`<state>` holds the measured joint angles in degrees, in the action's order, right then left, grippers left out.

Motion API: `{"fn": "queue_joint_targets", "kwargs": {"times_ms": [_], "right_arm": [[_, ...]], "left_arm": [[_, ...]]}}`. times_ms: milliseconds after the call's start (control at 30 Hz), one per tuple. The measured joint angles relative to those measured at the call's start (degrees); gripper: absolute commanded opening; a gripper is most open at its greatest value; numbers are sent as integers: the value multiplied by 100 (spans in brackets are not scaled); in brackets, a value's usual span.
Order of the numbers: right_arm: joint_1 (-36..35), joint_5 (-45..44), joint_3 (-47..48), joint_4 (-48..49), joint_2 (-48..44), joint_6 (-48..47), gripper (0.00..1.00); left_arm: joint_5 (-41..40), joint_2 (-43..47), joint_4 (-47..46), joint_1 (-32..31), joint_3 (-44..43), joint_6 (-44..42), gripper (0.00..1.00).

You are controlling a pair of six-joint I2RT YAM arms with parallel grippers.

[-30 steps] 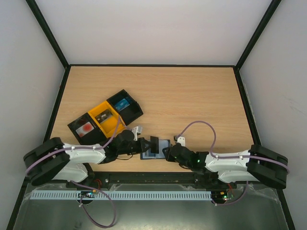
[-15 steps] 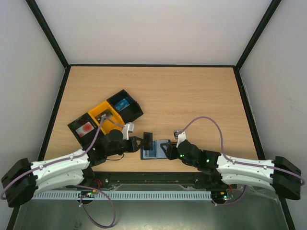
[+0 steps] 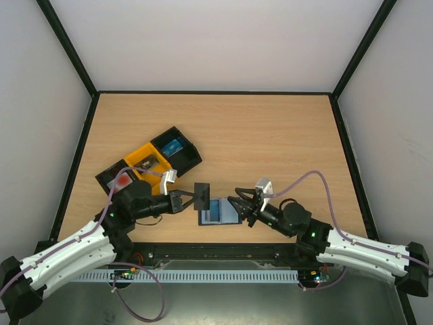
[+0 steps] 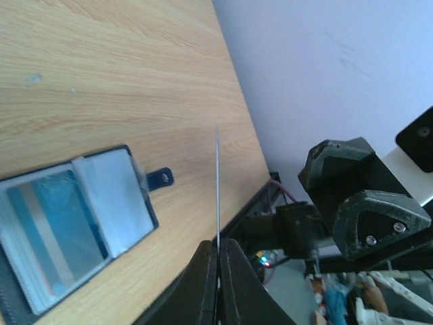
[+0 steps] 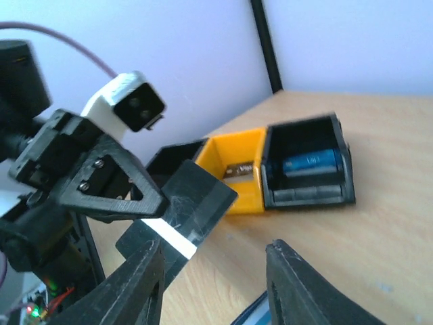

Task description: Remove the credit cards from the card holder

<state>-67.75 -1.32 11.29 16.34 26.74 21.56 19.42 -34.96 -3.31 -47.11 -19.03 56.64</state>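
Note:
The card holder (image 3: 218, 212) lies open and flat near the table's front edge, grey-blue panels up. In the left wrist view it (image 4: 74, 217) shows a blue striped card (image 4: 51, 230) still in its pocket. My left gripper (image 3: 188, 198) is shut on a dark credit card (image 3: 201, 196) and holds it above the table, just left of the holder. That card shows edge-on in the left wrist view (image 4: 217, 183) and as a dark card with a white stripe in the right wrist view (image 5: 189, 203). My right gripper (image 3: 242, 203) is open and empty at the holder's right edge.
A row of three box trays (image 3: 177, 130) stands left of centre: a black one holding a white card with a red mark (image 3: 122, 181), a yellow one (image 3: 161, 177) holding a dark card, and a black one holding a blue card (image 3: 174, 145). The table's front edge is close in front of the holder.
My left gripper has drawn the dark card up and to the left, away from the holder. My right gripper has risen off the holder's right edge and now stands open.

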Motion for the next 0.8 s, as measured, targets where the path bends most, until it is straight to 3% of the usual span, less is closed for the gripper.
{"fn": "queue_joint_targets", "kwargs": {"times_ms": [300,500,800], "right_arm": [[0,693,-70,1078,4,-3237,45],[0,774,-70,1250,699,-4656,48],[0,664,-391,1943,667,-6161,46]], "left_arm": [[1038,-278,358,181,-752,105,3],[1416,-391,315,181,-1051,413,3],[1773,-739,195,181,-1051,828,3]]}}
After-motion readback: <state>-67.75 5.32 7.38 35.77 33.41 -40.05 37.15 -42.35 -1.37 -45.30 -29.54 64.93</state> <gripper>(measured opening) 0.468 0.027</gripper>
